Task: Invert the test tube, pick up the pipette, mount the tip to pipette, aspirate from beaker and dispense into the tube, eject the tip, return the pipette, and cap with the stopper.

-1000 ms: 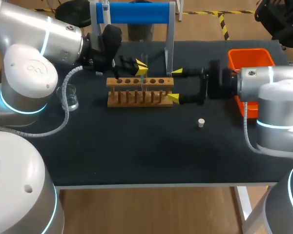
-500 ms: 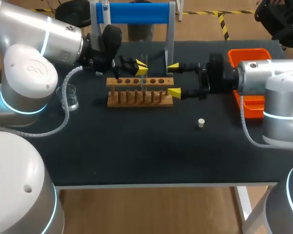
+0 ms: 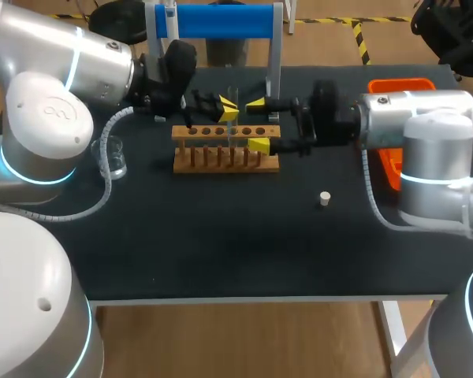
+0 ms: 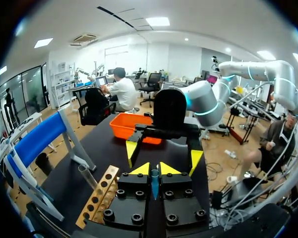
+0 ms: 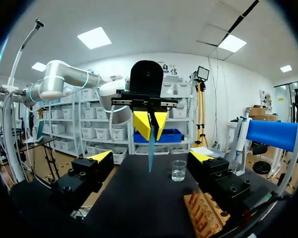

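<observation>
Right wrist view: left hand pinches the pipette tip, wide-open right hand just short of it; closing off-centre could wrench it.

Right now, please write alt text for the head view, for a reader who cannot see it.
The left gripper holds a pipette tip near a test tube in a wooden rack on a black table, while the right gripper, fingers open, faces it from the other side. A beaker, a stopper and an orange bin sit nearby.
</observation>
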`<state>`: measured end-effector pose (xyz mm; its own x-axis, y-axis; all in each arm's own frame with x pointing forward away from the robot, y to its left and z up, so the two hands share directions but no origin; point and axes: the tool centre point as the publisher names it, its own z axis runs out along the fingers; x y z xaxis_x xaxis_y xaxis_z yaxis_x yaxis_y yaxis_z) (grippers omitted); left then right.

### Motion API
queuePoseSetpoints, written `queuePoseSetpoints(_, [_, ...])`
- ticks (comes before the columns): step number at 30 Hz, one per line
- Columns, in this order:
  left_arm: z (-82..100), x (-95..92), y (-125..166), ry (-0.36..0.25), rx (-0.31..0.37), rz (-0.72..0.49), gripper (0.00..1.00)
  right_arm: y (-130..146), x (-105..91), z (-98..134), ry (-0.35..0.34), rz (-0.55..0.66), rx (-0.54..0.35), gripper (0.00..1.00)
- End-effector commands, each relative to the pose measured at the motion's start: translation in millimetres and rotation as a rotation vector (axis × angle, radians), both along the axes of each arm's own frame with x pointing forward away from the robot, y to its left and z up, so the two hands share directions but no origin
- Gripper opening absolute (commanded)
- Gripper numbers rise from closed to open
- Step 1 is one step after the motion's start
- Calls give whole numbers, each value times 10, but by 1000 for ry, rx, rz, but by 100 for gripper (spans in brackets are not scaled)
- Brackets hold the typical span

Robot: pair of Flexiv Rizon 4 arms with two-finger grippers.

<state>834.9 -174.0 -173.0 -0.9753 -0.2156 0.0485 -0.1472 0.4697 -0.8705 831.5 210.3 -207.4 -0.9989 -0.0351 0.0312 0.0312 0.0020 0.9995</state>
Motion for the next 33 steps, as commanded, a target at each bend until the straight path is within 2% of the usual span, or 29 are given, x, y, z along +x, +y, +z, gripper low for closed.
queuePoseSetpoints(1, [11,-6,12,3,3,-2,0,104,43,-25,2,14,6,96])
queuePoseSetpoints(15, [11,-6,12,3,3,-2,0,271,72,-20,-10,44,10,70])
queuePoseSetpoints(23, [11,-6,12,3,3,-2,0,344,75,-15,-12,69,9,50])
queuePoseSetpoints(33, [11,-6,12,3,3,-2,0,408,70,-4,-7,82,12,46])
